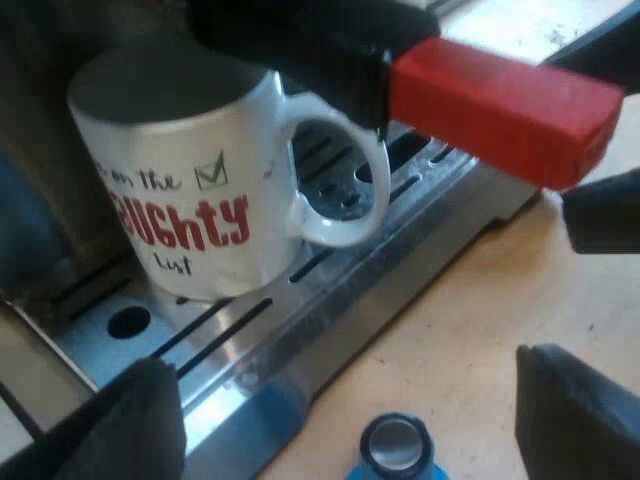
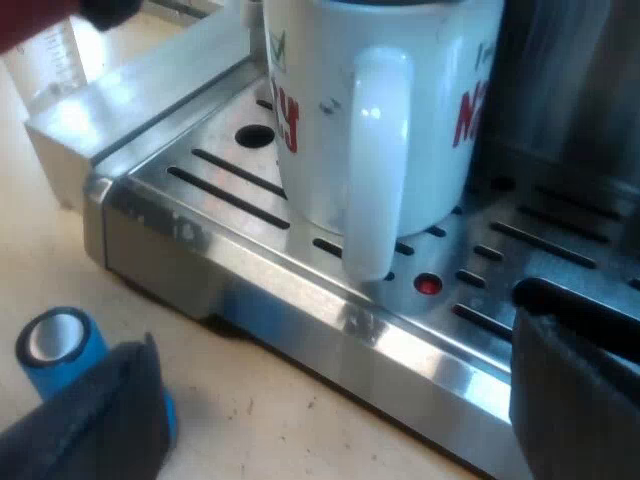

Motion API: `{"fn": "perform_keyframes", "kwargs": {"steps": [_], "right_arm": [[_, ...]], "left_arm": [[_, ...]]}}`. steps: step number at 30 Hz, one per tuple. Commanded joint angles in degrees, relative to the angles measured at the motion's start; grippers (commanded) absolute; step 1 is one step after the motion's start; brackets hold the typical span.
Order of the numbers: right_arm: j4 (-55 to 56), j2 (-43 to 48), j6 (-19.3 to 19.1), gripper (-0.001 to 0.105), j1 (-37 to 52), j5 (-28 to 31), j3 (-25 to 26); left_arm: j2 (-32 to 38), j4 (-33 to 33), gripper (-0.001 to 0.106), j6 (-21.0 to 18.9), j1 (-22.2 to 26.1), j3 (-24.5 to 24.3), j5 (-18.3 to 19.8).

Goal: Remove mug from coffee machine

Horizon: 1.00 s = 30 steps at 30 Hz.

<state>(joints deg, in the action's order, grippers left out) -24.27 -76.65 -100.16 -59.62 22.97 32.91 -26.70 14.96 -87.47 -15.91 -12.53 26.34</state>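
A white mug (image 1: 190, 200) with red lettering stands upright on the machine's metal drip tray (image 1: 300, 330). Its handle (image 1: 340, 180) sits under the holder's red end (image 1: 500, 105). My left gripper (image 1: 345, 400) hovers open over the tray's front edge, a little way from the mug, with nothing between its fingers. In the right wrist view the mug (image 2: 380, 110) turns its handle (image 2: 375, 160) toward me. My right gripper (image 2: 335, 340) is open and level with the drip tray (image 2: 300, 300), facing that handle but apart from it.
A blue tamper (image 1: 395, 450) (image 2: 60, 350) stands on the wooden table just before the tray's front edge. A measuring glass (image 2: 60, 60) stands beside the machine. A black shape (image 1: 600, 210), probably the other arm's finger, reaches in under the red end.
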Motion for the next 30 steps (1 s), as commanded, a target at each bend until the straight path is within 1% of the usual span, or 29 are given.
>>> {"fn": "perform_keyframes", "kwargs": {"steps": [1, 4, 7, 8, 9, 14, 17, 22, 24, 28, 30], "right_arm": [[-5.6, -3.1, 0.0, 0.072, -0.1, 1.0, 0.1], [-10.9, -6.5, 0.0, 0.072, 0.1, 3.6, 0.1], [-13.4, -7.9, -0.1, 0.072, 0.1, 4.0, 0.1], [-20.0, -11.2, -0.3, 0.072, 0.1, 5.0, 0.1], [-20.7, -11.8, -0.3, 0.072, 0.1, 5.4, 0.1], [-26.7, -16.7, 0.0, 0.072, 1.5, 5.3, 1.5], [-27.4, -18.8, 0.0, 0.072, 3.3, 4.8, 3.6], [-27.4, -20.6, 0.0, 0.072, 4.8, 2.0, 5.8], [-27.4, -22.7, 0.1, 0.072, 5.8, 1.2, 8.0], [-27.4, -24.1, 0.1, 0.072, 6.2, 0.7, 9.1], [-27.4, -25.3, 0.1, 0.072, 6.9, -0.8, 10.1]], "left_arm": [[0.0, -1.2, 0.07, -0.1, -0.3, 0.0, 0.6], [0.0, -1.2, 0.07, -0.1, -0.3, 0.0, 0.6], [0.0, -1.2, 0.07, -0.1, -0.3, 0.0, 0.6], [0.0, -1.2, 0.07, -0.1, -0.3, 0.0, 0.6], [0.0, -1.2, 0.07, -0.1, -0.3, 0.0, 0.6], [0.0, -1.2, 0.07, -0.1, -0.3, 0.0, 0.6], [0.0, -1.2, 0.07, -0.1, -0.3, 0.0, 0.6], [0.0, -1.2, 0.07, -0.1, -0.3, 0.0, 0.6], [0.0, -1.2, 0.07, -0.1, -0.3, 0.0, 0.6], [0.0, -1.2, 0.07, -0.1, -0.3, 0.0, 0.6], [0.0, -1.2, 0.07, -0.1, -0.3, 0.0, 0.6]]}}
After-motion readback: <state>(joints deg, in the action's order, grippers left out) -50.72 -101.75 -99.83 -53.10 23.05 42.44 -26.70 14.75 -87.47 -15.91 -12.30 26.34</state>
